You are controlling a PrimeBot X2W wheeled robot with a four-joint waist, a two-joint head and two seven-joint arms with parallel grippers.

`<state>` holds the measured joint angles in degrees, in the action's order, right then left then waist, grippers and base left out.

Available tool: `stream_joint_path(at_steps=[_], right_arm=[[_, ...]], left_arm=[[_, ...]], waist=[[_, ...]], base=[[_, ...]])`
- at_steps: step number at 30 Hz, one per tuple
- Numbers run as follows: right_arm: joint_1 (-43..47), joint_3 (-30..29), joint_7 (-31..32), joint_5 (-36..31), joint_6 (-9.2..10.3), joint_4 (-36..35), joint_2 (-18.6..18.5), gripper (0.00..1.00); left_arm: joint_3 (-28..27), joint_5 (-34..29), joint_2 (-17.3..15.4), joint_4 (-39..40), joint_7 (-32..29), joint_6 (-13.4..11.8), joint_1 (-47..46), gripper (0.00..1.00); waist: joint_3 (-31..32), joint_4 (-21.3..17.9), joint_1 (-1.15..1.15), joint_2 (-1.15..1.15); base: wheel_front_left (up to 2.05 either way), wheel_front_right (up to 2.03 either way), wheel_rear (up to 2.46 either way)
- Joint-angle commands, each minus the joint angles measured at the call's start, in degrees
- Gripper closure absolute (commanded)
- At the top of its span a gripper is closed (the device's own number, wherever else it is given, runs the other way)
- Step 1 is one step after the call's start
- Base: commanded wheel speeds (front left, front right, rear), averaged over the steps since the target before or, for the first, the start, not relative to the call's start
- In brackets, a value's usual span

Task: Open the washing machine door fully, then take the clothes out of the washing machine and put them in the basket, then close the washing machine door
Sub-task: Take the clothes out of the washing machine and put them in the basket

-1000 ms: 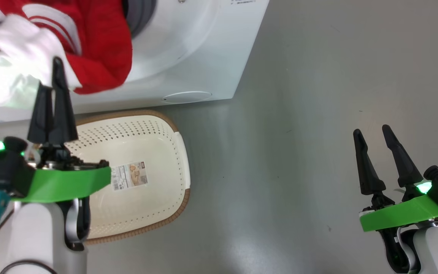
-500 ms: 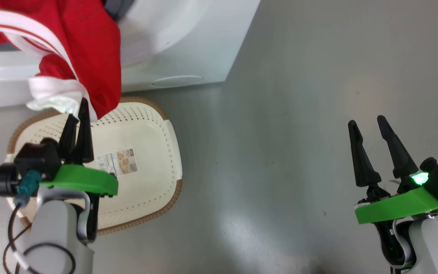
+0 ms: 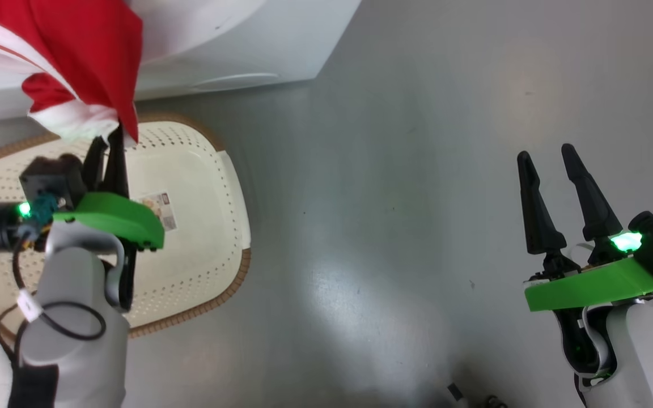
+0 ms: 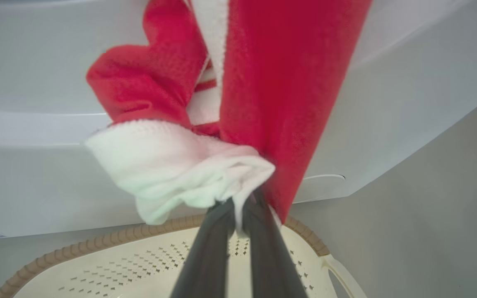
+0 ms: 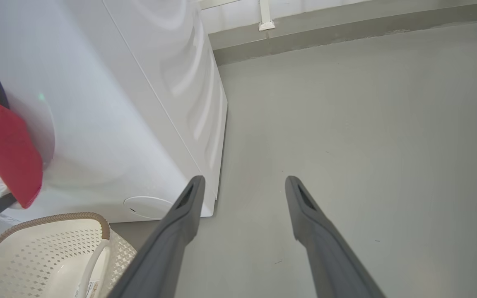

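Drawn farther down the washing machine (image 3: pixel 236 45) front since 1 s ago, now hanging from its opening over the far rim of the basket (image 3: pixel 230 187): clothes (image 3: pixel 85 51), pinched by the left gripper (image 3: pixel 106 139).

Left gripper: 2 fingers pressed together on a bunch of white trim and red fabric at the tips, over the basket's far side. Clothes: red with white stripes, stretched up from the pinch toward the machine, upper end cut off by the frame edge. Basket: cream, perforated, brown rim, on the grey floor (image 3: pixel 389 170) just beside the machine base, paper label inside partly hidden by the left wrist. Right gripper (image 3: pixel 546 152): 2 fingers spread apart, above the floor, well apart from basket and machine. Right wrist view: white machine side, with red cloth hanging at its front.
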<state>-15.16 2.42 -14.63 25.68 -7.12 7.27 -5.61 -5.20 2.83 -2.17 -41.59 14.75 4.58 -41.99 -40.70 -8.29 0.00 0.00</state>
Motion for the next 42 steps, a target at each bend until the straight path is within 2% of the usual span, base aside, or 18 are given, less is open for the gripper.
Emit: stream_joint_path(at_steps=[1, 2, 4, 5, 7, 16, 24, 34, 42], right_arm=[[0.30, 0.99, -0.37, 1.04, -0.36, -1.44, -0.23, 0.00], [0.19, 1.00, -0.37, 1.05, -0.36, -1.44, -0.19, 0.00], [0.07, 0.91, -0.37, 1.08, -0.36, -1.41, -0.14, 0.00], [0.07, 0.91, -0.37, 1.08, -0.36, -1.41, -0.14, 0.00], [-0.02, 0.76, -0.37, 1.09, -0.36, -1.39, -0.11, 0.00], [-0.26, 0.41, -0.37, 0.95, -0.36, -1.19, -0.14, 0.00], [0.08, -0.02, -0.37, 0.77, -0.36, -1.29, -0.69, 0.00], [0.87, -0.33, -0.37, 0.41, -0.36, -1.64, -1.60, 0.00], [1.78, 0.01, -0.37, 0.33, -0.36, -1.31, -2.21, 0.00]], left_arm=[[-1.49, -0.71, -2.05, -0.31, 0.25, -0.17, -0.11, 0.71], [-1.51, -0.84, -2.09, -0.85, 0.25, -0.34, -0.60, 0.66], [-1.68, -0.87, -2.23, -1.67, 0.25, -0.48, -1.44, 0.48], [-1.68, -0.87, -2.23, -1.67, 0.25, -0.48, -1.44, 0.48], [-1.84, -0.89, -2.39, -2.00, 0.25, -0.51, -2.01, 0.01], [-2.39, -0.18, -1.79, -0.55, 0.25, -0.60, -1.41, 0.00], [-2.77, 1.04, -1.00, 4.62, 0.25, -0.16, 1.31, 0.00], [-1.30, 1.72, -0.73, 16.92, 0.25, -1.05, 7.72, 0.00], [0.80, 2.36, -0.72, 26.96, 0.25, -3.44, 15.68, 0.00]], waist=[[-1.02, -0.70, 0.00, 0.00], [-1.14, -0.80, 0.00, 0.00], [-1.23, -0.93, 0.00, 0.00], [-1.23, -0.93, 0.00, 0.00], [-1.32, -0.98, 0.00, 0.00], [-0.61, -0.30, 0.00, 0.00], [0.70, 0.83, 0.00, 0.00], [1.97, 2.60, 0.00, 0.00], [3.82, 3.44, 0.00, 0.00]], base=[[0.00, 0.00, 0.00], [0.00, 0.00, 0.00], [0.00, 0.00, 0.00], [0.00, 0.00, 0.00], [0.00, 0.00, 0.00], [0.00, 0.00, 0.00], [0.00, 0.00, 0.00], [0.00, 0.00, 0.00], [0.00, 0.00, 0.00]])
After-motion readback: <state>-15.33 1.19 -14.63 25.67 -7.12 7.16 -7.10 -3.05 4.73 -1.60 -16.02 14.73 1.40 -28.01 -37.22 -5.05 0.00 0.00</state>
